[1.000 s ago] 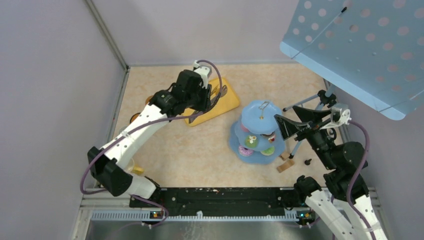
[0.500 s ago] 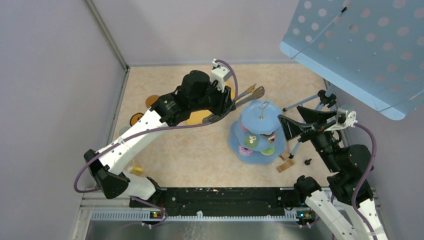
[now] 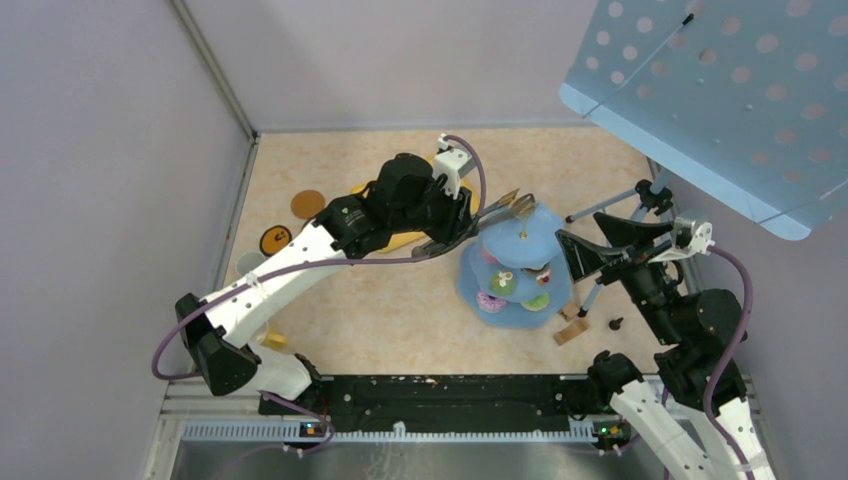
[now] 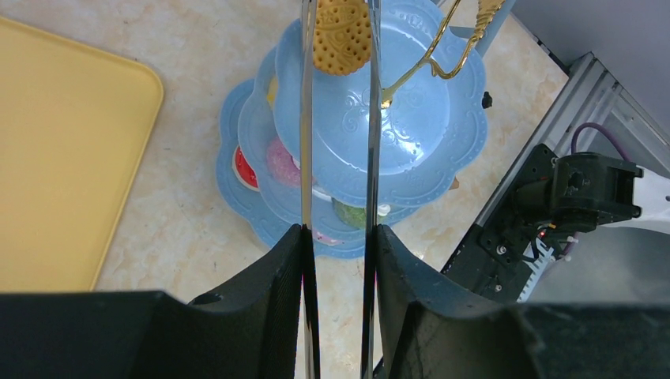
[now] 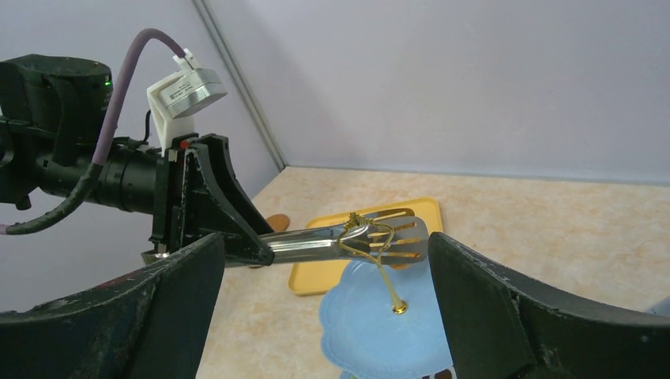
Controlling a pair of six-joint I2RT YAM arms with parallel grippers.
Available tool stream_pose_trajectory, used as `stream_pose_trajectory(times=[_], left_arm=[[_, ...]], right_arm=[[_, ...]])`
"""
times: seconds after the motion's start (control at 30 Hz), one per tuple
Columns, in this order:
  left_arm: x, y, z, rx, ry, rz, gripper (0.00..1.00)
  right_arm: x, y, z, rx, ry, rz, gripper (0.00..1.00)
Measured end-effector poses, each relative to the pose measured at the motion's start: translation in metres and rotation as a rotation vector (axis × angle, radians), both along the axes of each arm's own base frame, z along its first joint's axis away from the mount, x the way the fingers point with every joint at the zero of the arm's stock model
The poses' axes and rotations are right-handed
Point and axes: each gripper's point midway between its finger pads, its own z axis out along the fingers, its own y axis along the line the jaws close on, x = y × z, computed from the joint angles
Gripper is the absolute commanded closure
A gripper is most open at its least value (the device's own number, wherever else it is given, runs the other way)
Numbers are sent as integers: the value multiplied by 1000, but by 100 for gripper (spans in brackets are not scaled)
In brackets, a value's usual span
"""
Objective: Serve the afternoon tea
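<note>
Over the beige table (image 3: 380, 300), left tool (image 4: 338, 245) clamps tongs (image 4: 305, 158) holding a biscuit (image 4: 341, 35) above the stand (image 4: 419, 134).

The stand (image 4: 411, 134) is pale blue, its top plate embossed with swirls, its looped handle (image 4: 450, 47) gold. Over that plate the biscuit (image 4: 341, 35) is orange and dotted, and the tongs (image 4: 306, 158) shiny silver. Sweets (image 4: 280, 160) on the stand's lower tiers are pink, green and red. Beside the stand, the tray (image 4: 63, 158) is plain yellow and the table (image 4: 182, 229) marbled beige.
</note>
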Motion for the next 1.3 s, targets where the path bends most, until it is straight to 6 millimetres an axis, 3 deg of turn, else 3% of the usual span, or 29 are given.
stream_pose_trajectory(times=[0.3, 0.6, 0.77, 0.9, 1.0, 1.03, 1.07, 1.17, 1.3], left_arm=[[-1, -2, -2, -4, 5, 1, 43], [5, 5, 3, -2, -18, 50, 48], [25, 47, 25, 14, -104, 207, 44], [67, 118, 29, 59, -121, 439, 40], [103, 180, 6, 140, -75, 642, 39], [117, 204, -14, 189, -32, 717, 39], [118, 206, -17, 196, -25, 724, 39], [136, 224, -65, 259, 91, 774, 39], [158, 226, -125, 325, 229, 809, 39]], right_arm=[[0, 0, -2, -3, 7, -1, 3], [-7, -1, 1, 28, -8, 11, 3], [-7, -1, 2, 35, -13, 13, 3], [-7, -1, 2, 35, -14, 13, 3], [-7, -1, 2, 34, -19, 12, 3], [-7, -1, 2, 33, -19, 11, 3], [-6, -1, 1, 32, -17, 12, 3], [-6, 0, 0, 29, -15, 14, 3], [-4, 1, -4, 20, -10, 15, 3]])
